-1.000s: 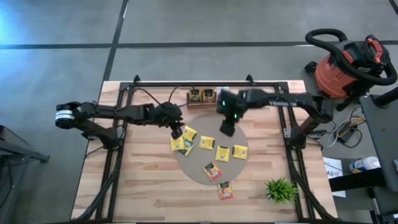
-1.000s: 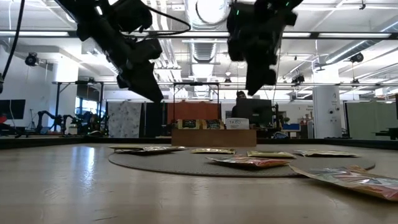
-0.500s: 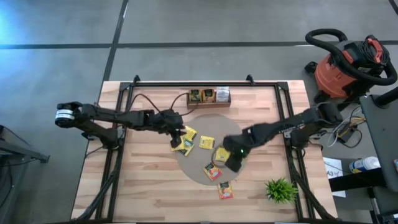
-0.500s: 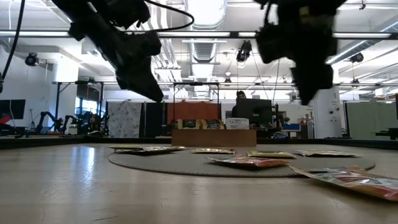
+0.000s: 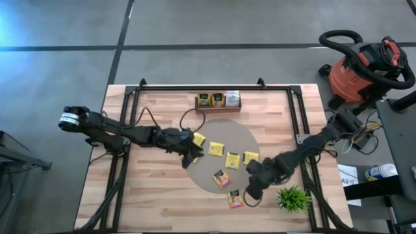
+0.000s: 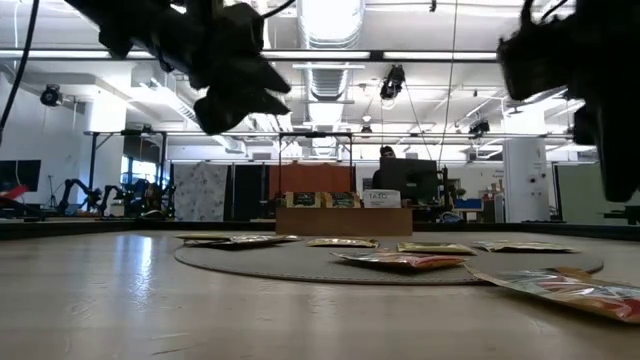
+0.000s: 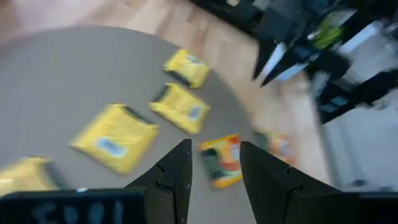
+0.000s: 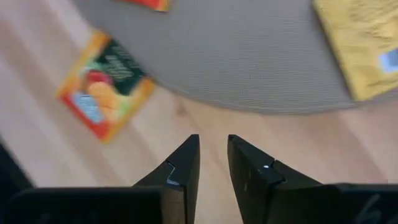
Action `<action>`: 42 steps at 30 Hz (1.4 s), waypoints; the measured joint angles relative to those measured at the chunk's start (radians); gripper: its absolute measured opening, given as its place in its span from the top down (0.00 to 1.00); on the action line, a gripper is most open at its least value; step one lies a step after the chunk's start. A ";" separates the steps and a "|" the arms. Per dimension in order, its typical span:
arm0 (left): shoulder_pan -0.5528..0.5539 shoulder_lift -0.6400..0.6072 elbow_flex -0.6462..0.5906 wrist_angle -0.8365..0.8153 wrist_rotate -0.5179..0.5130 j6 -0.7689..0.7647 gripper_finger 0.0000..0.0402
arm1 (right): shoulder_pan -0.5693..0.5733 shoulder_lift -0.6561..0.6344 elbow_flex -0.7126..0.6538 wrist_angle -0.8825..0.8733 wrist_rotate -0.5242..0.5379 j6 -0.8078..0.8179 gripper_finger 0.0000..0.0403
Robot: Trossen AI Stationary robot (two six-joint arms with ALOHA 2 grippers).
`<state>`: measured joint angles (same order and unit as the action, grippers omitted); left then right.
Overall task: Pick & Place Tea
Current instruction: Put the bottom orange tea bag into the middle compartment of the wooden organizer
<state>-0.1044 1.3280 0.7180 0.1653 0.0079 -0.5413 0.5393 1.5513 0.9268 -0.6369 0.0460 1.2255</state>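
Right gripper (image 5: 252, 193) swung from the tray (image 5: 218, 101) down beside the orange-red tea packet (image 5: 235, 199) lying corner-up on the worktop (image 5: 156, 201), jaws narrowly apart, empty; left gripper (image 5: 188, 158), jaws apart, empty, over five yellow packets (image 5: 233, 160) on the round mat (image 5: 244, 133).

tea packets (image 5: 216, 149) on round mat (image 5: 250, 133), tray (image 5: 218, 101) behind

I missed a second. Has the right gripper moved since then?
Yes. The right gripper went from beside the tray across the mat toward the plant.
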 joint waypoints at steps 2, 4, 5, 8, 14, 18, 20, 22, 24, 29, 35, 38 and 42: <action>-0.045 0.026 0.015 0.025 -0.006 -0.064 0.68 | 0.036 0.001 0.000 0.047 0.034 0.034 0.79; -0.096 0.063 0.044 0.027 -0.028 -0.092 0.68 | 0.070 0.005 0.000 0.092 0.094 0.069 0.78; -0.123 0.085 0.062 0.029 -0.050 -0.098 0.68 | 0.084 0.006 0.000 0.106 0.131 0.087 0.78; -0.193 0.162 0.119 0.027 -0.115 -0.105 0.68 | 0.118 0.006 0.000 0.137 0.234 0.140 0.76; -0.260 0.316 0.260 0.029 -0.157 -0.150 0.68 | 0.136 0.007 0.000 0.187 0.267 0.179 0.72; -0.263 0.418 0.358 0.029 -0.127 -0.147 0.68 | 0.137 0.019 -0.001 0.245 0.239 0.190 0.69; -0.264 0.475 0.407 0.028 -0.083 -0.135 0.68 | 0.137 0.039 -0.001 0.281 0.218 0.209 0.68; -0.264 0.537 0.462 0.027 -0.033 -0.126 0.68 | 0.137 0.064 -0.001 0.288 0.214 0.215 0.67; -0.264 0.595 0.513 0.020 0.014 -0.119 0.68 | 0.137 0.089 0.004 0.322 0.208 0.227 0.67; -0.264 0.724 0.644 -0.009 0.127 -0.117 0.68 | 0.137 0.155 0.004 0.356 0.188 0.264 0.67; -0.282 0.801 0.722 -0.047 0.200 -0.119 0.68 | 0.137 0.208 0.002 0.368 0.182 0.290 0.67; -0.294 0.827 0.737 -0.044 0.212 -0.121 0.68 | 0.137 0.215 0.001 0.358 0.188 0.286 0.68; -0.312 0.842 0.736 -0.036 0.212 -0.141 0.68 | 0.137 0.217 0.001 0.356 0.214 0.287 0.69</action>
<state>-0.4163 2.1701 1.4544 0.1294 0.2203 -0.6826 0.6760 1.7687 0.9280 -0.2804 0.2600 1.5127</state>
